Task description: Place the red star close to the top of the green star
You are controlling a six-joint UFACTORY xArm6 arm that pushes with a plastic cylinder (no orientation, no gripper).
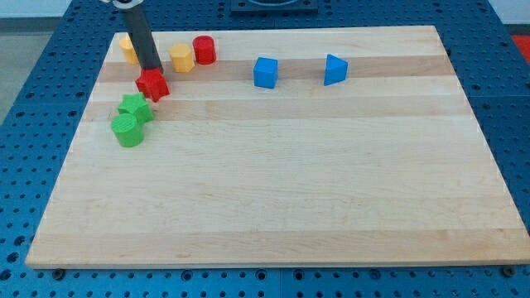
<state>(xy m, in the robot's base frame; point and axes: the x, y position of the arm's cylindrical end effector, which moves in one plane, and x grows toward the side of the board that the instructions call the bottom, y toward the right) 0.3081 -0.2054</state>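
Pale, smooth, matt wood with visible grain for the bench (pixel 331 190). Matt plastic for the red star (pixel 152 84) at my tip (pixel 153 71). Dark, faintly glossy finish up the rod (pixel 141 37).

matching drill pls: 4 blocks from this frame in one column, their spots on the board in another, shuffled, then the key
Blocks:
1. red star
2. green cylinder
3. red cylinder
4. blue cube

Places:
A. just right of the yellow hexagonal block, near the view's top
B. at my tip, just above and right of the green star
C. left of the blue wedge-shaped block, apart from it
D. lowest of the left cluster, touching the green star

Pairs: 1-B, 2-D, 3-A, 4-C
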